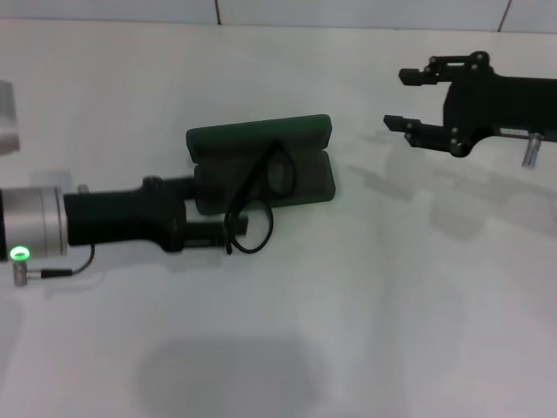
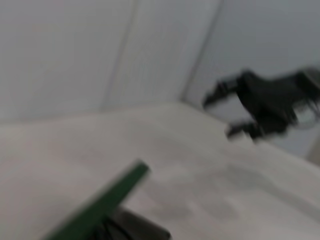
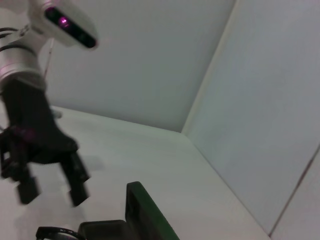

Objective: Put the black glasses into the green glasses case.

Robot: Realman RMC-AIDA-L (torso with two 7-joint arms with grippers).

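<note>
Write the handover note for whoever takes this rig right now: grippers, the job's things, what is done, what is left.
Left gripper: low at the near edge of the dark green hinged glasses case, jaws open; in the right wrist view nothing is held between them.
Right gripper: open, holding nothing, off to the case's right above the white table.
Case: open on the table, lid standing up.
Thin-rimmed black glasses: only partly in, one end over the case tray, the other hanging past its near edge.
Left: seat the glasses fully in the tray.
</note>
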